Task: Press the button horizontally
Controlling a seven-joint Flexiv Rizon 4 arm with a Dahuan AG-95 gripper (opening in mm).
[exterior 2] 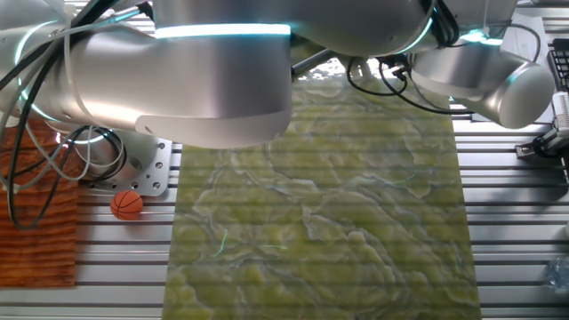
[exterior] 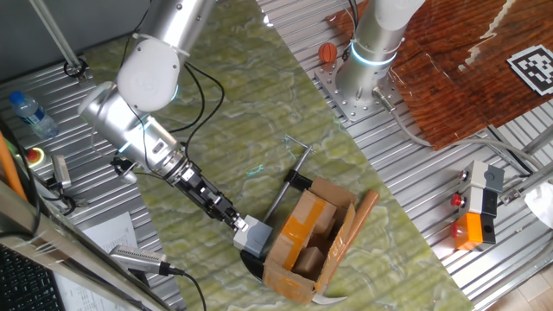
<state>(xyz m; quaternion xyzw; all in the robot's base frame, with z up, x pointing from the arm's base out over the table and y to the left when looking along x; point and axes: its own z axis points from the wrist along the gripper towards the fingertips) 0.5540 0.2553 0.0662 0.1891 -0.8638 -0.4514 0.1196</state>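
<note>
The button [exterior: 254, 235], a small light grey box with a white face, sits on a black base [exterior: 252, 258] on the green mat, against the left side of the cardboard box [exterior: 311, 239]. My gripper [exterior: 233, 222] comes in from the upper left, low over the mat, and its tip is at the button's left face, touching it or nearly so. The fingertips are too small to show whether they are open or shut. In the other fixed view my arm [exterior 2: 204, 80] fills the top, and the button and gripper are hidden.
A black clamp [exterior: 297, 179] holds the open cardboard box. A second arm's base [exterior: 370, 65] stands at the back by a wooden board [exterior: 467, 69]. Orange-and-black units [exterior: 477, 223] are at the right. A round red button [exterior: 34, 156] and a water bottle [exterior: 29, 114] are at the left. A small orange ball [exterior 2: 127, 204] lies beside the mat.
</note>
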